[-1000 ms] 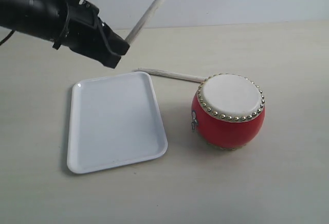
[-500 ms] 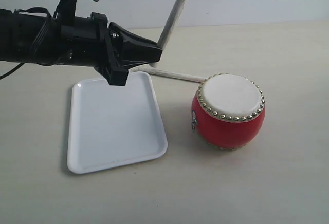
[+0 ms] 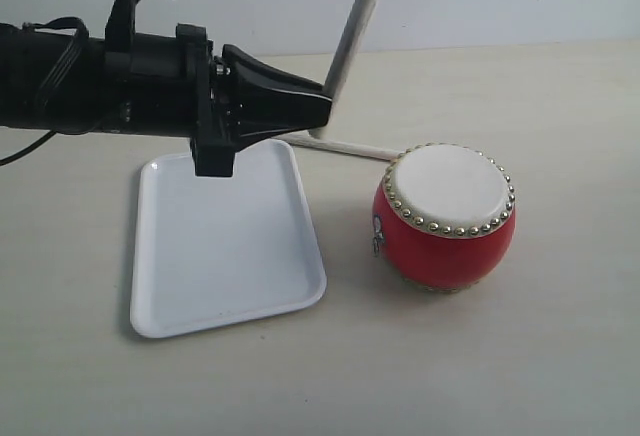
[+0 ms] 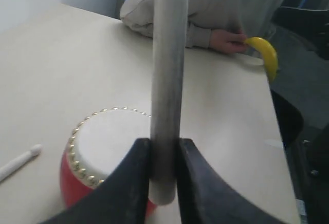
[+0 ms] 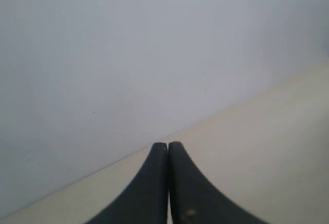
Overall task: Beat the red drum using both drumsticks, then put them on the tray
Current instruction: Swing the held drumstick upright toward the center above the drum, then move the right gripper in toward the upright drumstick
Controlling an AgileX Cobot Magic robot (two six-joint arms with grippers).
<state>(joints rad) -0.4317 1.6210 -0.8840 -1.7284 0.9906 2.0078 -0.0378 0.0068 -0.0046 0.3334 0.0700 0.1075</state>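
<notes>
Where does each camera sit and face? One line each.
Exterior: off the arms, above the table, looking down on tray, red drum, loose drumstick; left arm shows, left fingers clamping held drumstick.
Left wrist: on that arm, looking along those fingers toward the drum.
Right wrist: on the right arm, looking past shut right fingers at table and wall.
Shared: exterior and left wrist show drum and both drumsticks.

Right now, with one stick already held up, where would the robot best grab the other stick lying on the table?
Probably mid-shaft on the lying drumstick, coming straight down from above with jaws across its width. It lies flat on the table, thin and round, one end by the red drum, the other near the tray, so the middle leaves most room.
</notes>
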